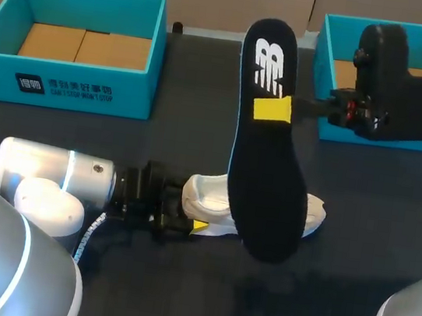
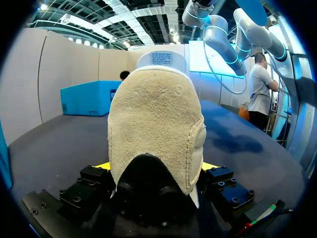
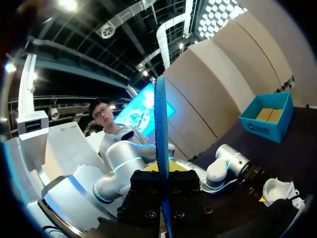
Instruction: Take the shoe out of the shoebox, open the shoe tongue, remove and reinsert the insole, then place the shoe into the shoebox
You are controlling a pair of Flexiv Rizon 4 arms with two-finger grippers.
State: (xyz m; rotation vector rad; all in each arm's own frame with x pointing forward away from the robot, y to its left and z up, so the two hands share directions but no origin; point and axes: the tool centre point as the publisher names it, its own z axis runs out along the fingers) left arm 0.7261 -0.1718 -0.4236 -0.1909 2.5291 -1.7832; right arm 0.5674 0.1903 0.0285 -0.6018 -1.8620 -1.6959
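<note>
A white and beige shoe (image 1: 209, 197) lies on the dark table with its heel between my left gripper's (image 1: 186, 221) yellow fingertips (image 2: 101, 166). The heel (image 2: 156, 129) is pressed from both sides, so that gripper is shut on the shoe. Above the shoe, a black insole (image 1: 267, 150) with a white logo and blue edge hangs in the air. My right gripper (image 1: 281, 109) is shut on its side edge. In the right wrist view the insole (image 3: 161, 129) stands edge-on between the fingers of the right gripper (image 3: 165, 173), with the shoe (image 3: 280, 191) far below.
An open blue shoebox (image 1: 72, 83) with a cardboard floor stands at the back left. A second blue box (image 1: 347, 28) stands at the back right, partly behind my right wrist. Bare dark table lies in front of the shoe.
</note>
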